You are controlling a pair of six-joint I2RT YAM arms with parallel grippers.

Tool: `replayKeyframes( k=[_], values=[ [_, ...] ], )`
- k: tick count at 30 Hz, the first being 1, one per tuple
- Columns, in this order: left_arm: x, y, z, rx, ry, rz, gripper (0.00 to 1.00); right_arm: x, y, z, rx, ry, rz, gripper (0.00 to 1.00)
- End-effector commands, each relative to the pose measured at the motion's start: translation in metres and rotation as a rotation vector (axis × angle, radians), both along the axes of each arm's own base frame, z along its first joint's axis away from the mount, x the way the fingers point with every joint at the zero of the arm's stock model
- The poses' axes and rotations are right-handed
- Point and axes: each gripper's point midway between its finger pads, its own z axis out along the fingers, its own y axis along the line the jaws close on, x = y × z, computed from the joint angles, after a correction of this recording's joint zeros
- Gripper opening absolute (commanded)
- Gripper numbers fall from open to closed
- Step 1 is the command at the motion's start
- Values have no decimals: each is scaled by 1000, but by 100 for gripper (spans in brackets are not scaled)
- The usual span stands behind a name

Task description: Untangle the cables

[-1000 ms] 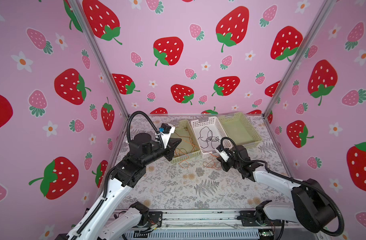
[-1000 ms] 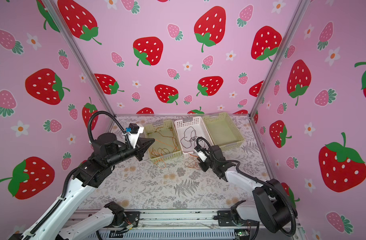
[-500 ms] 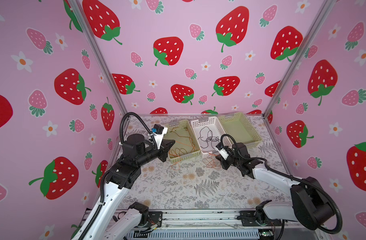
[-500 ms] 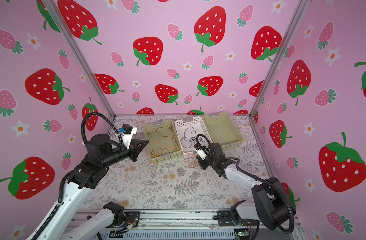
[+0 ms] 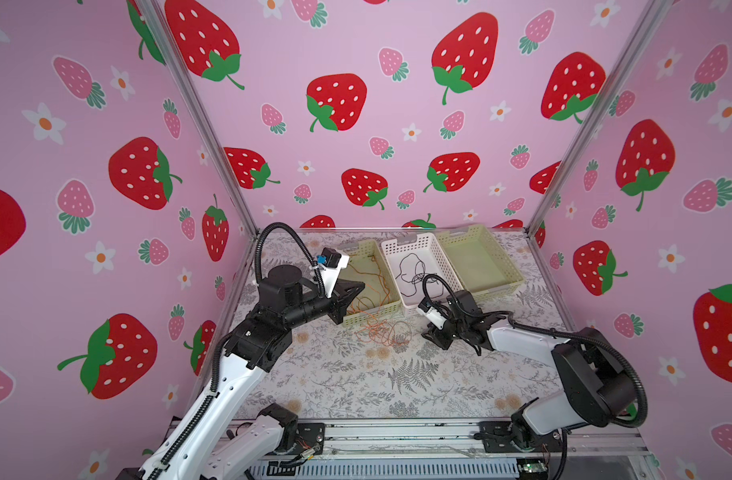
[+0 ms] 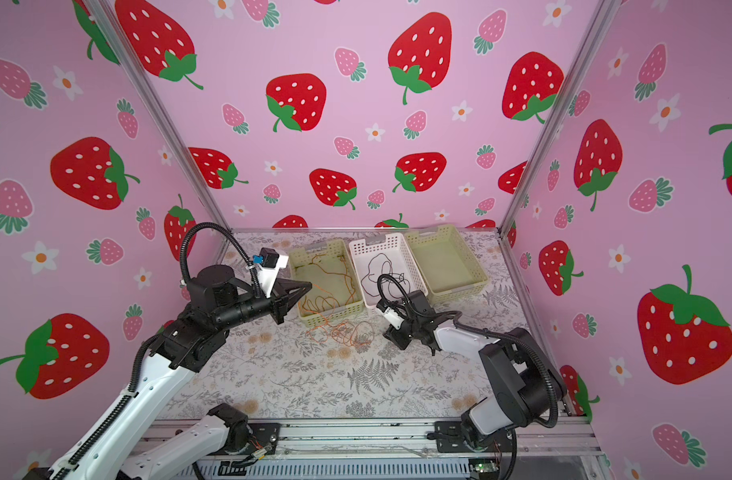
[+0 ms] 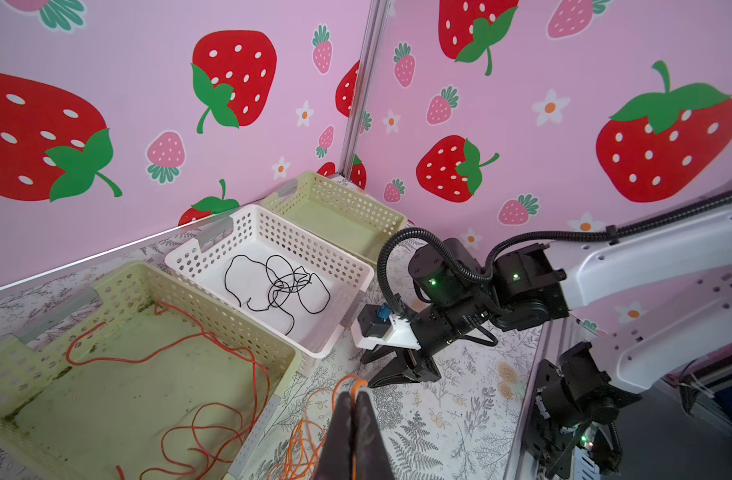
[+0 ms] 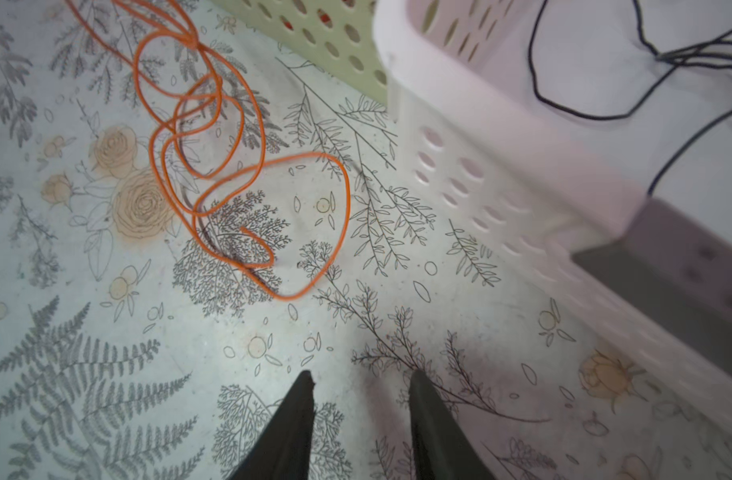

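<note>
Pinching a thin orange cable (image 8: 349, 199), the left gripper (image 7: 354, 390) is clenched; at its four o'clock, the right gripper (image 8: 360, 374) gapes, released.

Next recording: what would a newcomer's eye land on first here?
The strawberry-print walls hit first, on all sides. Next, the orange cable lies tangled on the floral table in front of the green basket, one strand pinched in the shut left gripper. A black cable sits coiled in the white middle basket.
</note>
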Motion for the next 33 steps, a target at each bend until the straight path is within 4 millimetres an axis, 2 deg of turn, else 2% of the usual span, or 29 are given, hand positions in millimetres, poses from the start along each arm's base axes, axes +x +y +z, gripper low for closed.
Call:
replayKeyframes(
  k=[1, 5, 8, 13, 23, 33],
  values=[
    [-2, -2, 28, -25, -79, -1, 0, -4, 15, 11, 18, -17, 60, 47],
    [-4, -3, 33, -27, -90, -5, 0, -19, 33, 27, 71, -85, 174, 58],
    [-6, -6, 38, -30, -103, -14, 0, -27, 43, 24, 69, -91, 241, 61],
    [-11, -14, 53, -31, -139, -32, 0, -28, 61, 26, 80, -108, 296, 67],
    [-25, -46, 95, -46, -237, -114, 0, -28, 85, 63, 274, -206, 336, 69],
    [-29, -68, 149, -99, -357, -149, 0, -24, 90, 57, 295, -190, 328, 69]
  ],
)
